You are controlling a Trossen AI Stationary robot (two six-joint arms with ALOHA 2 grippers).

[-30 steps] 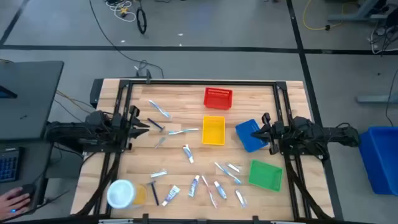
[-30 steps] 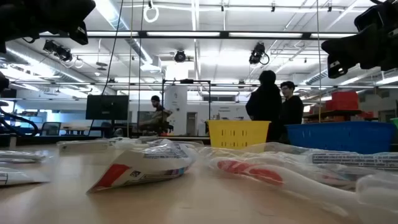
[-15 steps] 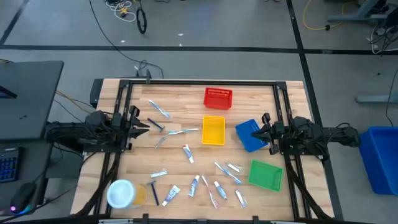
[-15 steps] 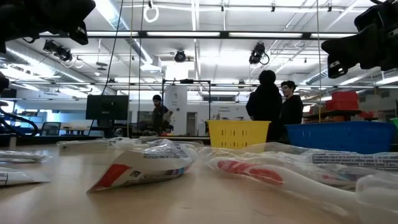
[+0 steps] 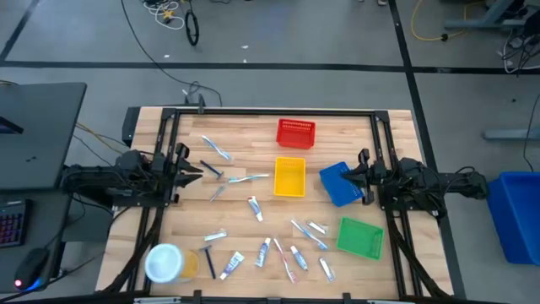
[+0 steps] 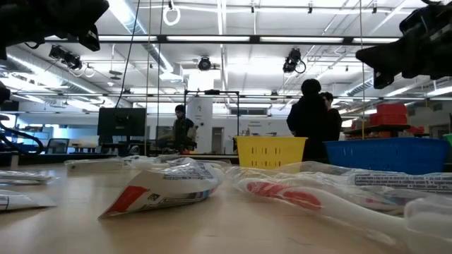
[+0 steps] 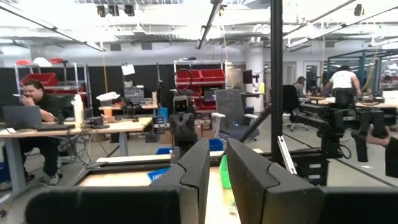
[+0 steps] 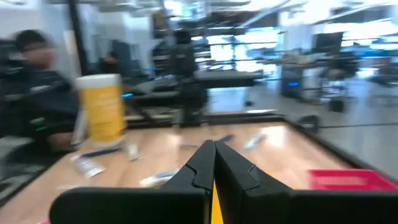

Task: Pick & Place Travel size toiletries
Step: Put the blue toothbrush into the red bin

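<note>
On wooden table (image 5: 253, 236), scattered toiletries (image 5: 263, 251), left pincer (image 5: 199, 170) slightly apart, right pincer (image 5: 345, 177) together

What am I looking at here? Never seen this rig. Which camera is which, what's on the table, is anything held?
It is a two-armed robot at a wooden table. The top-down picture shows everything: the left gripper and right gripper hover at the table's two sides. One picture looks level across the tabletop; the other two come from cameras on each wrist. Scattered about are travel size toiletries: small tubes, toothbrushes, razors. There are also four square trays, red, yellow, blue and green, plus a yellow tub. Nothing is held: the left fingers stand slightly apart around nothing, the right ones are shut.
</note>
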